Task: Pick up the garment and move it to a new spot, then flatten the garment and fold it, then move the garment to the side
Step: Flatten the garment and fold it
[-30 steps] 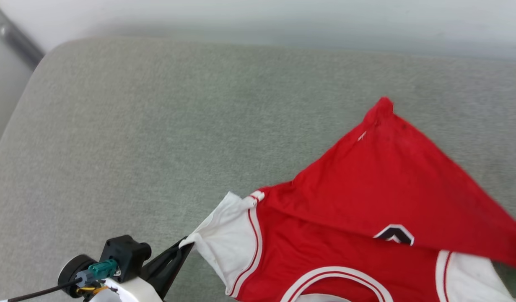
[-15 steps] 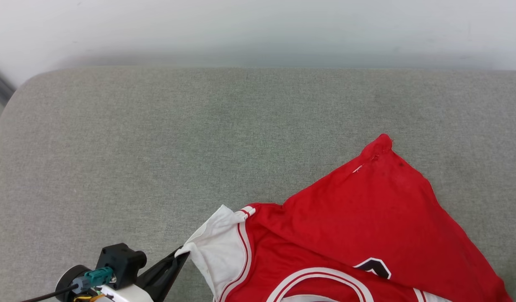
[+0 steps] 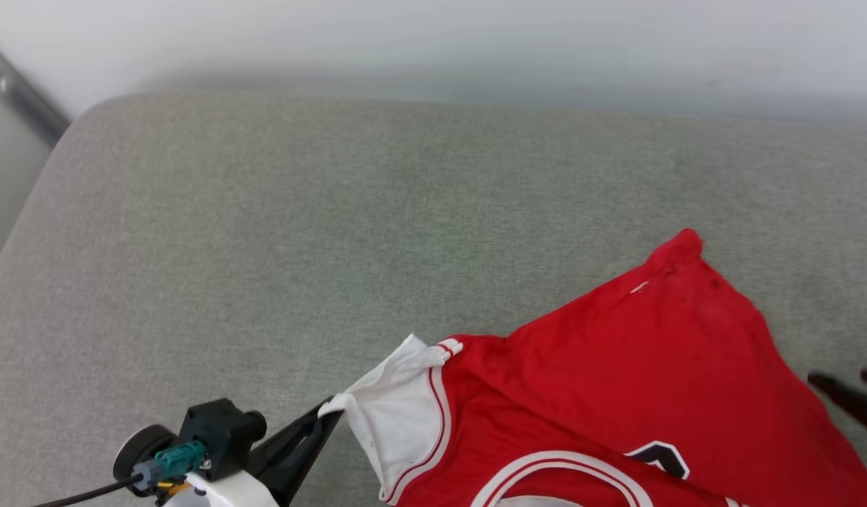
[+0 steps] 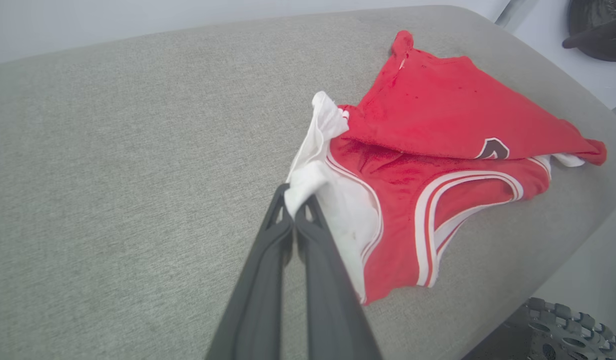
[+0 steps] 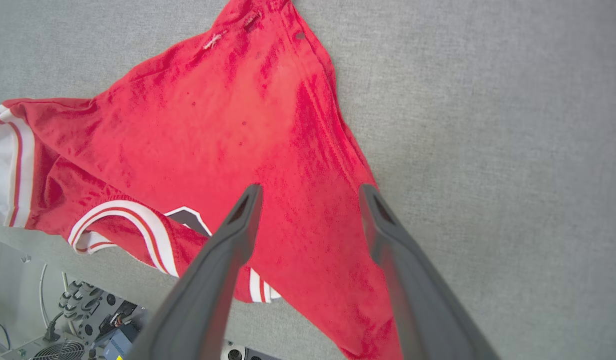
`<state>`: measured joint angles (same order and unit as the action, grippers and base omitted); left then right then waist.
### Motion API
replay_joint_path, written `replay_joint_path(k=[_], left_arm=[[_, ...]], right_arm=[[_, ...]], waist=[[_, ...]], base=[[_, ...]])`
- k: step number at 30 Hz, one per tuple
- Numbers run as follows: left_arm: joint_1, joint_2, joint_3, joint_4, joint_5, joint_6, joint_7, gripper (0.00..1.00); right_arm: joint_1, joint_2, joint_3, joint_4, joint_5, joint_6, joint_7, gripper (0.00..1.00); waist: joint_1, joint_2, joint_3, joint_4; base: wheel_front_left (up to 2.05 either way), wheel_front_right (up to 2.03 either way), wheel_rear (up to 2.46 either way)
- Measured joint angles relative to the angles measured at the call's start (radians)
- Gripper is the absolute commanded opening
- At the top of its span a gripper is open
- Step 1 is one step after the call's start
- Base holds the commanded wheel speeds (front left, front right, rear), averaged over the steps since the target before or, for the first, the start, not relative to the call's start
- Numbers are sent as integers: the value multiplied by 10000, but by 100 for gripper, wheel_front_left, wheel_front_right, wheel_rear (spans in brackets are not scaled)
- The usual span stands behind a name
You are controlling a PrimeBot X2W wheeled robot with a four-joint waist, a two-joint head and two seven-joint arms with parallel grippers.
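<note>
The garment point(image 3: 616, 380) is a red jersey with white sleeves and striped trim, lying crumpled on the grey cushion, its red lower part folded over the chest. My left gripper point(image 3: 329, 412) is shut on the tip of a white sleeve, which the left wrist view shows bunched between the fingertips of the left gripper point(image 4: 292, 197), with the garment point(image 4: 438, 115) spread beyond. My right gripper point(image 5: 309, 189) stands open just above the garment point(image 5: 227, 130), with nothing between its fingers. The tips of the right gripper point(image 3: 840, 377) show at the head view's right edge.
The grey cushion point(image 3: 334, 211) stretches wide to the left and behind the garment, ending at a white wall. A dark bar point(image 3: 25, 91) runs past its far left corner. The robot's wheel point(image 4: 563, 325) and base electronics point(image 5: 62, 320) lie below the near edge.
My right gripper has opened and its fingertips have come into the head view at the right. The red fold has settled on the cushion. The head camera shifted; the left grip is unchanged.
</note>
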<state>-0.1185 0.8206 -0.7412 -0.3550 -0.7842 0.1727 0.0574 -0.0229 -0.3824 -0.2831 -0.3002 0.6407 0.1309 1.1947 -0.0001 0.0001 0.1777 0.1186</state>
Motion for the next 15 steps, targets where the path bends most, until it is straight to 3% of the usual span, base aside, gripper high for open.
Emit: replay_joint_path(k=[4,15], left_arm=[[-332,-42,-36,-77,184,-155,-2,0],[-1253,-736,-380,-495,729,-523,10,0]], right_arm=[[-1363,-589,692,-130,-387,0,656,100],[-4248,-1081,2366,1386,-1806,0,2077,100]], waist=[[1,0,335,308],[3,0,1587,1563]], base=[[0,0,0],[0,0,0]])
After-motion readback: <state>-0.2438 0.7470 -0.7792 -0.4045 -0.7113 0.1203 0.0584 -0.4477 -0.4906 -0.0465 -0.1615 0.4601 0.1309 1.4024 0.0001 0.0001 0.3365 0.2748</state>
